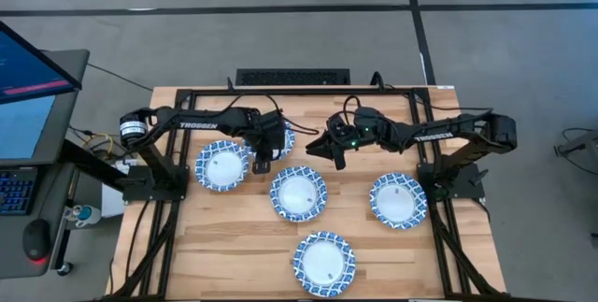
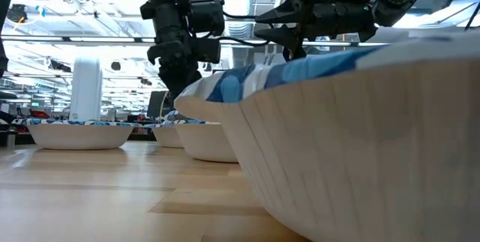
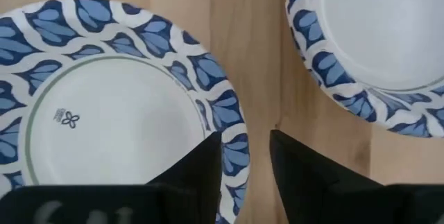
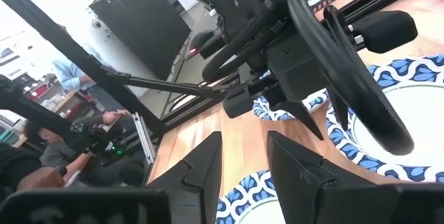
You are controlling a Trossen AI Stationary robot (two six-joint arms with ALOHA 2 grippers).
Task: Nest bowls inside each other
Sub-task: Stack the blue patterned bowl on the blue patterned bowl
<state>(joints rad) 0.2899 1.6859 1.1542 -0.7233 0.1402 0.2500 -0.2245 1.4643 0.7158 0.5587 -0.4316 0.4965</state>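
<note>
Five white bowls with blue patterned rims show on the wooden table: far left (image 1: 223, 166), one partly under my left arm (image 1: 284, 139), middle (image 1: 299, 193), right (image 1: 398, 199) and near (image 1: 325, 263). My left gripper (image 1: 263, 160) is open and points down between the two far-left bowls. In the left wrist view (image 3: 246, 161) one finger stands over a bowl's (image 3: 104, 113) inside and the other outside its rim. My right gripper (image 1: 327, 151) is open and empty, in the air beside the left one (image 4: 244, 161). My left gripper's fingers stand on either side of one bowl's rim (image 3: 234, 148), one finger (image 3: 205, 165) over the white inside and one over the bare table, coming from above. Whether they touch the rim I cannot tell.
A second bowl (image 3: 374, 37) lies close beyond the left fingers. Black frame rails (image 1: 308, 92) run along the table's far edge and down both sides. A monitor and keyboard (image 1: 23, 106) stand left of the table. People show in the room behind (image 4: 69, 71).
</note>
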